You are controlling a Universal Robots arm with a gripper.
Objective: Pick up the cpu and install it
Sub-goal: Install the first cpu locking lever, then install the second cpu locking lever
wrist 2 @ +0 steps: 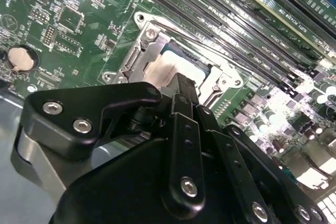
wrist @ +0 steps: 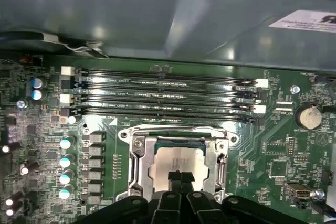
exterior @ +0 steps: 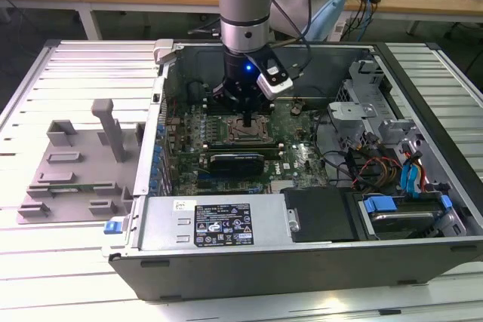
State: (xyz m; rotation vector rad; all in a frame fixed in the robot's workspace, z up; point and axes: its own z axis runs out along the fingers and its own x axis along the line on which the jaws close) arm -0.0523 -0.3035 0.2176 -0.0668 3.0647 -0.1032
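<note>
Circuit board point(wrist: 47, 145) green, with black memory slots point(wrist: 168, 95) tipped white. The cpu point(wrist: 178, 162) has a silvery-white top inside a silver-grey metal frame point(wrist: 137, 166); the claw point(wrist: 180, 178) is black. Tray point(exterior: 75, 167) grey, on a white ribbed worktop point(exterior: 45, 262); case point(exterior: 302, 258) dark grey with blue clips.

Your exterior view looks down from high in front onto the open computer case point(exterior: 302, 209). Both wrist views sit close above the motherboard point(wrist: 47, 145), facing down past the gripper point(wrist: 181, 178), and all three share the socket frame point(wrist 2: 152, 40).
</note>
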